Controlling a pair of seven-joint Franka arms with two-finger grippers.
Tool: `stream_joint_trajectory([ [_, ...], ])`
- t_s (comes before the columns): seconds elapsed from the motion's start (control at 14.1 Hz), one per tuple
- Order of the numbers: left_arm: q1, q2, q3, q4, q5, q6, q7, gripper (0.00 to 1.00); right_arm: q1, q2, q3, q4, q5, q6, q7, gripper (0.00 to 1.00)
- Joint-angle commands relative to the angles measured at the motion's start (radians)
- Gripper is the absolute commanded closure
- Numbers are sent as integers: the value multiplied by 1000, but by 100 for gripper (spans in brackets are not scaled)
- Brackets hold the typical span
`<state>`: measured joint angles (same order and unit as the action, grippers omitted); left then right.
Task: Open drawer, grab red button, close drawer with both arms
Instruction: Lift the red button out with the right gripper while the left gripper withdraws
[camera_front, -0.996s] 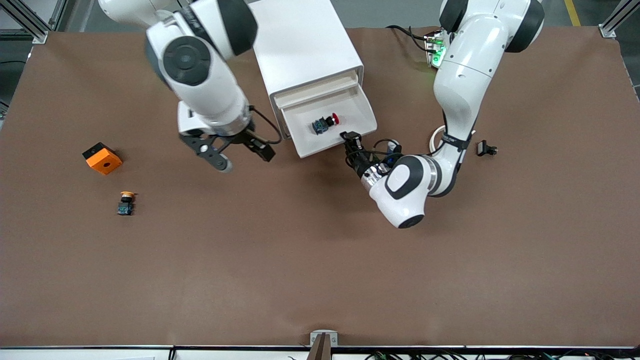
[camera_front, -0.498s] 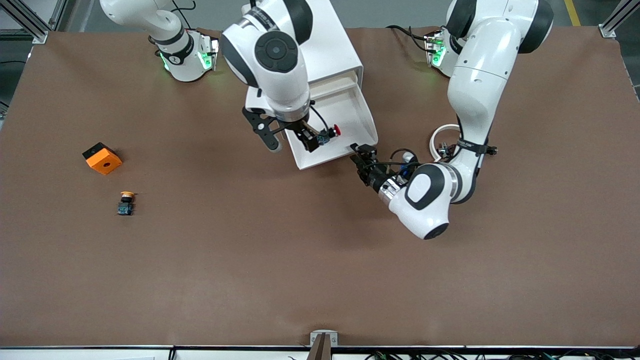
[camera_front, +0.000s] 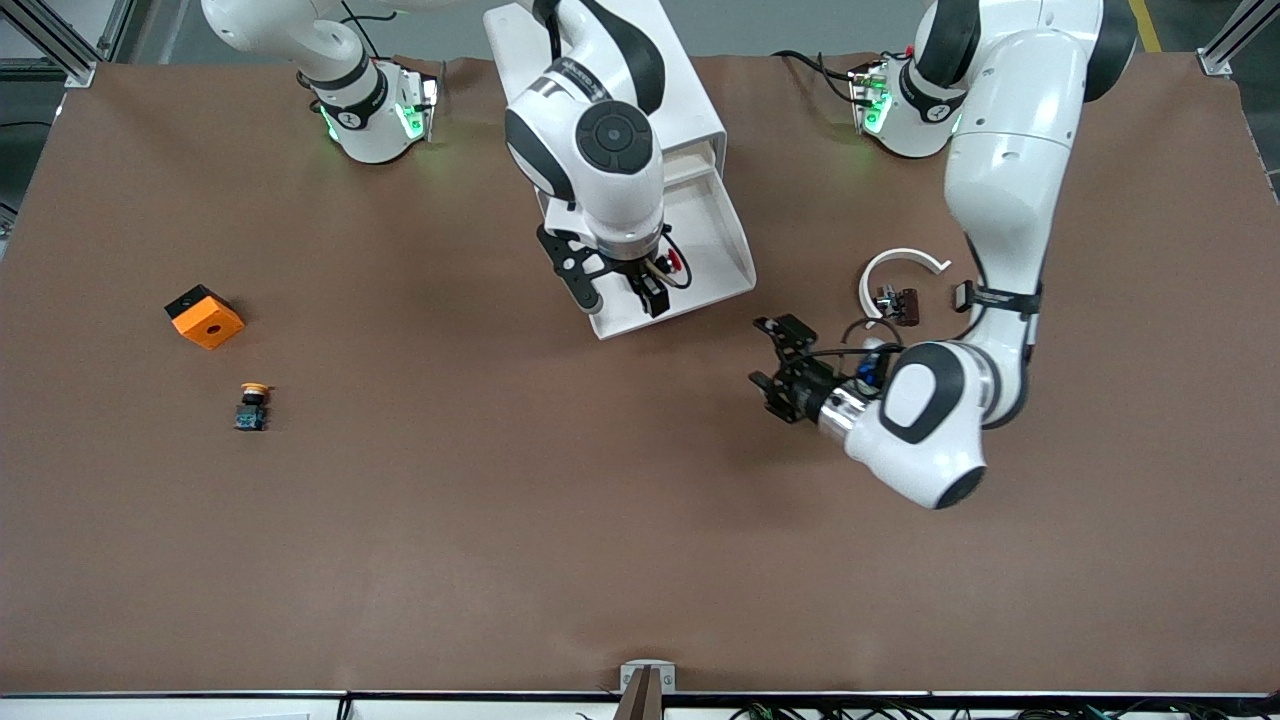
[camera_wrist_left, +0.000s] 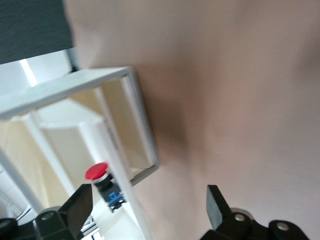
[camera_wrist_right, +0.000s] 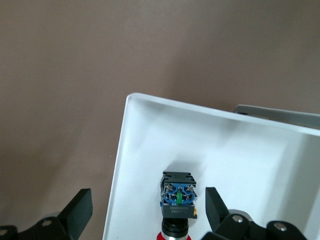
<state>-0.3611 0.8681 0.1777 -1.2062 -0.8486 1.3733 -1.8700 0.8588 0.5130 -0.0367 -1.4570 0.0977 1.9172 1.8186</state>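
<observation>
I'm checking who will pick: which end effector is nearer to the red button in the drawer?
Right. The right end effector hangs open directly over the button in the drawer; the left end effector is open over bare table.

Robotics lab, two bench-mounted arms (camera_front: 1010, 150), brown-covered table (camera_front: 640, 540) (aluminium framing at corners)

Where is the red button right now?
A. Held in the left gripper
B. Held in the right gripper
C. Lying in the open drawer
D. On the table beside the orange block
C. The red button lies on the floor of the open drawer, with the right gripper open over it, its fingers either side and not closed on it.
</observation>
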Motion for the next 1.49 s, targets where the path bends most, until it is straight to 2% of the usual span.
stream_joint_trajectory([
  [0.0, -2, -38, 92, 7, 40, -8, 156, 0, 32, 27, -11, -6, 16, 22, 28, 0],
  [0.14, -4, -89, 97, 10, 185, -10, 320, 0, 49, 28, -11, -19, 16, 14, 30, 0],
  [0.28, 1, -127, 104, 13, 236, -8, 626, 0, 57, 28, -11, -37, 16, 11, 50, 0],
  [0.36, 1, -145, 135, 13, 241, -8, 758, 0, 58, 28, -11, -46, 16, 13, 48, 0],
  [0.43, -11, -170, 172, 13, 300, -5, 888, 0, 59, 28, -11, -51, 16, 11, 48, 0],
  [0.5, -12, -178, 180, 13, 327, 4, 981, 0, 60, 28, -11, -57, 16, 13, 48, 0],
  [0.64, -2, -208, 183, 13, 336, 45, 1023, 0, 69, 28, -11, -62, 13, 14, 41, 0],
  [0.71, -2, -239, 190, 11, 359, 47, 1055, 0, 71, 28, -11, -60, 11, 16, 39, 10],
  [0.78, -5, -259, 190, 11, 403, 47, 1128, 0, 72, 28, -11, -60, 11, 16, 35, 24],
  [0.92, -27, -280, 186, 7, 502, 55, 1286, 0, 71, 28, -11, -59, 10, 19, 33, 65],
  [1.0, -39, -291, 186, 7, 528, 67, 1295, 0, 69, 28, -11, -57, 10, 17, 31, 79],
  [1.07, -44, -317, 183, 2, 539, 87, 1305, 0, 69, 28, -11, -57, 8, 16, 30, 82],
  [1.28, -73, -386, 160, -56, 571, 188, 1322, 0, 40, 18, -17, -30, 11, 8, -14, 83],
  [1.42, -114, -403, 160, -85, 602, 230, 1322, 0, -51, -7, -11, 25, 23, -117, -94, 83],
])
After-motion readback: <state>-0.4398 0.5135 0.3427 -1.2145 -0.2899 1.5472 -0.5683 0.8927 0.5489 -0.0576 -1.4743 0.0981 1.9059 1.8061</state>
